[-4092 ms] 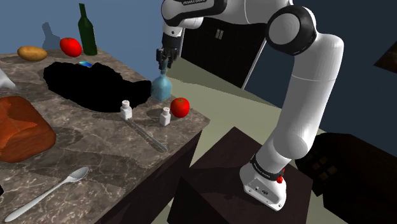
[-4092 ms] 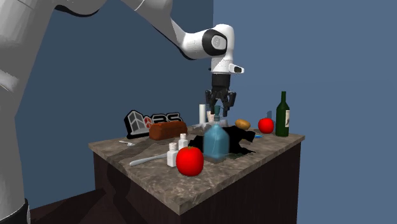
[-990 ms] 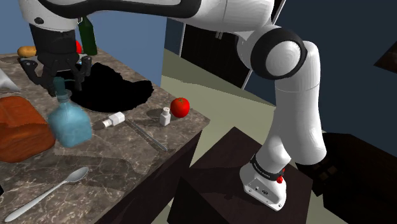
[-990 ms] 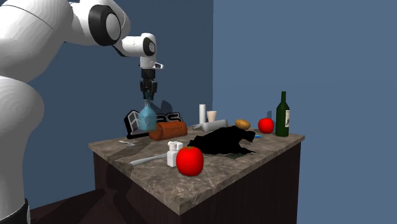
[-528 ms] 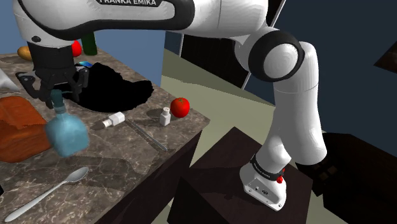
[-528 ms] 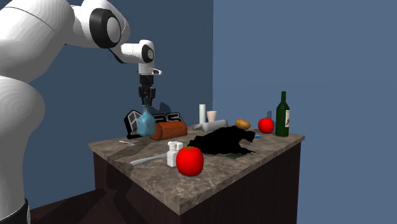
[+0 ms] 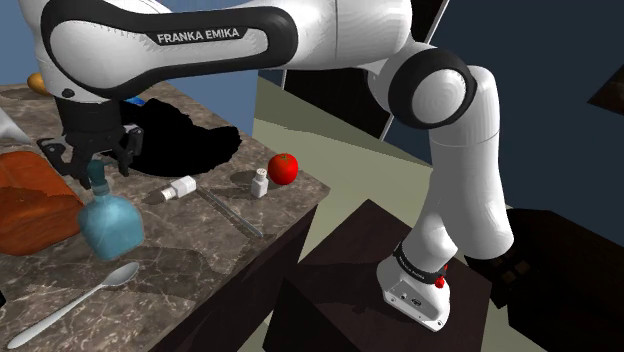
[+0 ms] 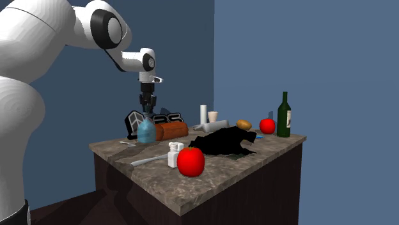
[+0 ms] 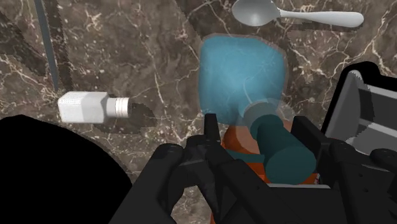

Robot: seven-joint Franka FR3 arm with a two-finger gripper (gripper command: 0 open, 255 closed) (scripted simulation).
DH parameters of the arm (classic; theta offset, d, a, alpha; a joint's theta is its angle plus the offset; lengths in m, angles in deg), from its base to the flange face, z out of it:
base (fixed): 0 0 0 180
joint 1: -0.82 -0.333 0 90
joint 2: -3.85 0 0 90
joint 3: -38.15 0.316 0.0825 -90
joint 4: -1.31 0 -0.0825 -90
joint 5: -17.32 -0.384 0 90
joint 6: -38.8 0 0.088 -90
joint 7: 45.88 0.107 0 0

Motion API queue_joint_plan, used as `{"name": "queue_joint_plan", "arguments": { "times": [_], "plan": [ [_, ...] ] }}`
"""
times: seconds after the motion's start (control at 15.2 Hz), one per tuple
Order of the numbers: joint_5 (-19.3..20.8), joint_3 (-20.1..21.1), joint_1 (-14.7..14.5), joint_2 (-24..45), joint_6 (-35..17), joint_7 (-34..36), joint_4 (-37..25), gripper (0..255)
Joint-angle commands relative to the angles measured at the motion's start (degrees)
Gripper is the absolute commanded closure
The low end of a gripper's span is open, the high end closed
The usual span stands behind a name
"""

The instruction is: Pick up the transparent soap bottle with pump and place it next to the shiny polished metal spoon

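Bottle (image 7: 110,225): shoulder view, gripped at the neck by the closed end effector (image 7: 97,172), lowered nearer the tabletop (image 7: 200,245) than half a second ago. Second exterior view: seemingly almost set down. Wrist view: spoon (image 9: 254,13) just beyond the bottle; release judged imminent.

Tomatoes (image 8: 190,161) (image 8: 267,126) two, shakers (image 7: 181,188) (image 7: 260,183) two, spoon (image 9: 299,14) one, soap bottle (image 7: 110,225) one, wine bottle (image 8: 283,115) one.
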Motion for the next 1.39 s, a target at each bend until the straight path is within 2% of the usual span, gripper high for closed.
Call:
{"name": "queue_joint_plan", "arguments": {
  "times": [0.0, 0.4, 0.46, 0.79, 1.06, 1.32],
  "plan": [
    [0.0, 0.0, 0.0, 0.0, -0.3, 0.0, 0.1, 255],
    [0.0, 0.0, 0.0, 0.0, -0.3, 0.0, 0.1, 255],
    [0.0, 0.0, 0.0, 0.0, -0.3, 0.0, 0.1, 0],
    [0.0, 0.0, 0.0, 0.0, -0.3, 0.0, 0.1, 0],
    [-0.2, 0.1, 0.0, -1.1, 6.3, -0.2, -5.4, 0],
    [-0.2, 0.1, 0.0, -1.1, 6.3, -0.2, -5.4, 0]
  ]
}}
